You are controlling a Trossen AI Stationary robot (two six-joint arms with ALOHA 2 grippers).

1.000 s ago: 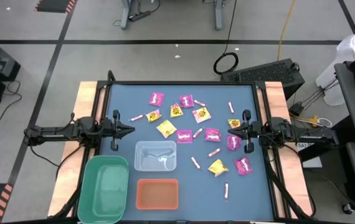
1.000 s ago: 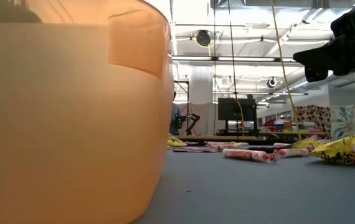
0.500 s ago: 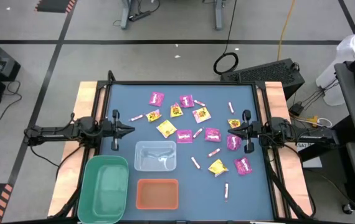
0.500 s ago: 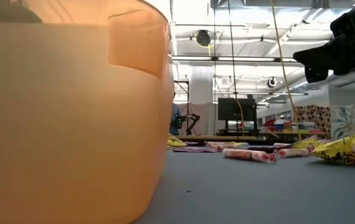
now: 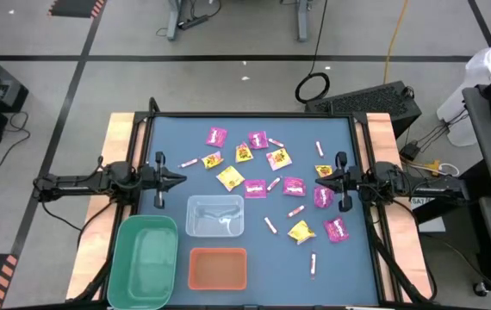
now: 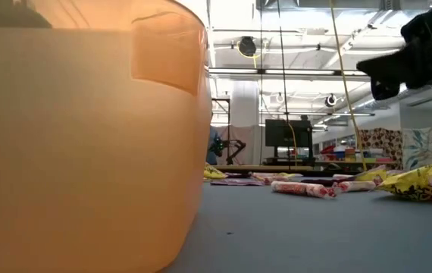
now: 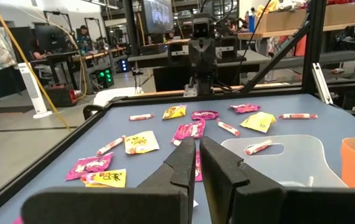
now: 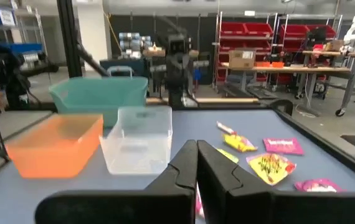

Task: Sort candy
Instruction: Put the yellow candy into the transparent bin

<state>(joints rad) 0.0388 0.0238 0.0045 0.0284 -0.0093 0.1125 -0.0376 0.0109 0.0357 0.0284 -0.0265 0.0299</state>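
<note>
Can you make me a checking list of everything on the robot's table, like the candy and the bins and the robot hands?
Surface: blue table top with wooden side rails.
Job's things: candy scattered loose over the middle and right of the table: magenta packets, yellow packets, pink-and-white sticks.
Bins: green bin and orange bin hold no candy; clear bin holds something pale, unclear what.
Clutter: nothing seen.
Grippers: left gripper shut, holds nothing, at the left edge; right gripper shut, holds nothing, at the right edge.
Cables: yellow cable and a coiled black cable on the floor.
Surroundings: keyboard, desks, shelving.
</note>
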